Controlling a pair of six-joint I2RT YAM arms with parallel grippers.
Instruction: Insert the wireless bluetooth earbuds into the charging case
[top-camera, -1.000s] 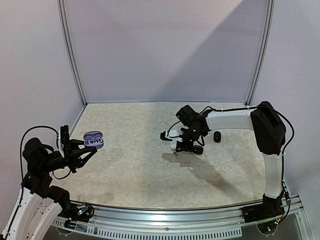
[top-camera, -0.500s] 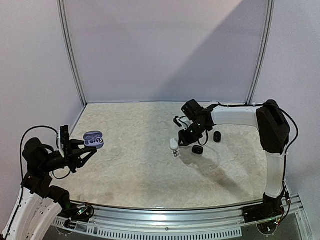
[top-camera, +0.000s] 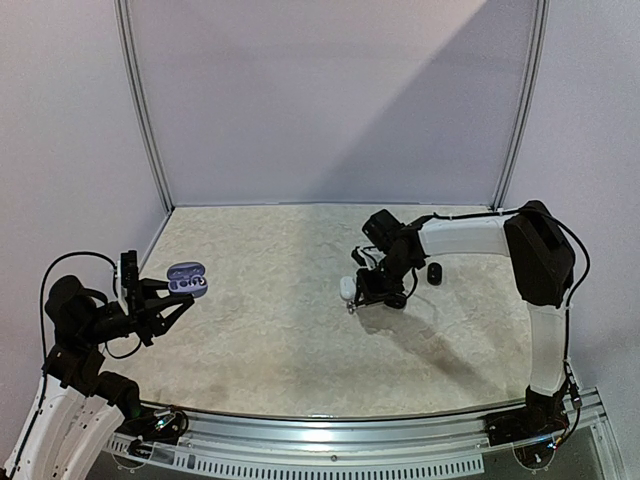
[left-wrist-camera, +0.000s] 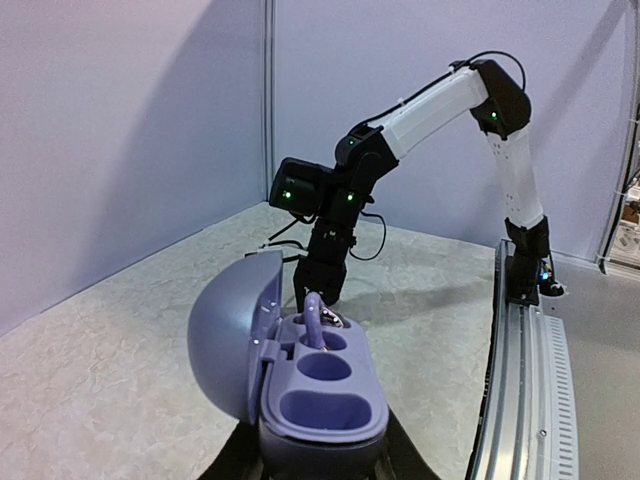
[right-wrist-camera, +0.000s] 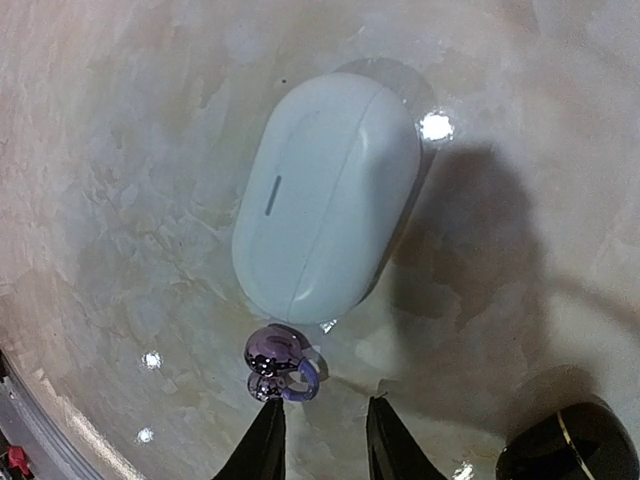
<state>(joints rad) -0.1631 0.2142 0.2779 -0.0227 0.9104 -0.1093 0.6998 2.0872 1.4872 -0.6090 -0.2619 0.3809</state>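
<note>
One earbud (left-wrist-camera: 314, 318) sat already in the open charging case (left-wrist-camera: 320, 400), which the left gripper (left-wrist-camera: 318, 468) clamped near the tabletop's (top-camera: 280, 340) left edge. The other earbud (right-wrist-camera: 280, 365) lay right of centre, not yet taken. The right gripper (right-wrist-camera: 325, 445) above it had its fingers a little apart, empty.

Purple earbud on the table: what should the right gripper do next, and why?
Probably nudge the right gripper forward and down over the purple earbud: it lies loose beside the white case, just ahead of the parted fingertips, not yet between them.
</note>
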